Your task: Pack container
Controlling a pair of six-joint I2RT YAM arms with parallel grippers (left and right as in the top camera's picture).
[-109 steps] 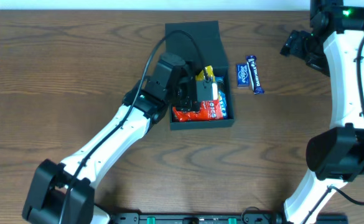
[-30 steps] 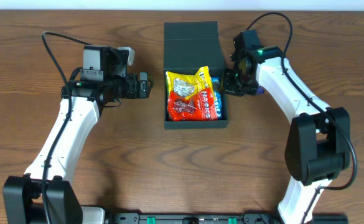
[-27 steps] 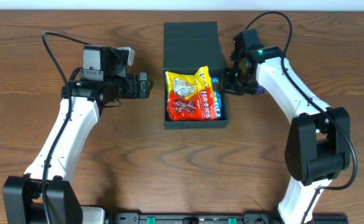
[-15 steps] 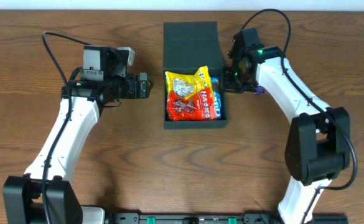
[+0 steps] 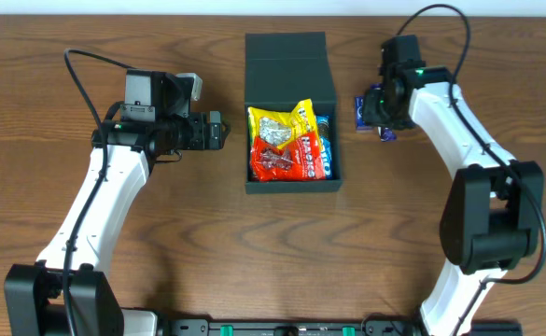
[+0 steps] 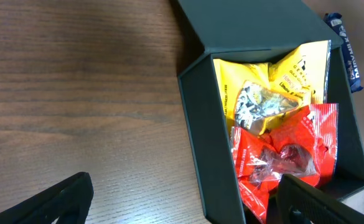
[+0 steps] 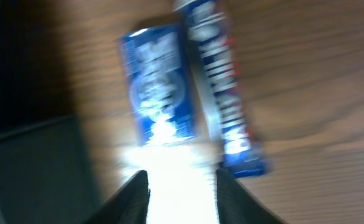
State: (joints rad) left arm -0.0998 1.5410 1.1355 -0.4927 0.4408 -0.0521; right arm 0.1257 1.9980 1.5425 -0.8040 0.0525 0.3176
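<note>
Dark green and open, the container (image 5: 291,186) sat in the middle of the counter (image 5: 161,243), its lid laid flat on the far side. A yellow bag (image 5: 287,119) and a red bag (image 5: 291,161) were already inside it.

Two things remained outside, just beside its right wall: a short blue packet (image 7: 160,102) and a long blue bar (image 7: 226,93), lying side by side and almost touching. Their long axes ran parallel to that wall.

My right end effector (image 7: 182,186) hovered over them with the fingers moderately apart and nothing between them. The wrist picture was blurred, but both items lay just ahead of the fingertips, lengthwise to the gap, so I judged that closing would squeeze across the narrow width. The short packet lined up better with the gap; the bar lay more in front of one finger.

From this end effector the container lay close on its left.

My left end effector (image 5: 218,131) waited on the other side of the container, wide open and empty, so the right arm was clearly the nearer one.
</note>
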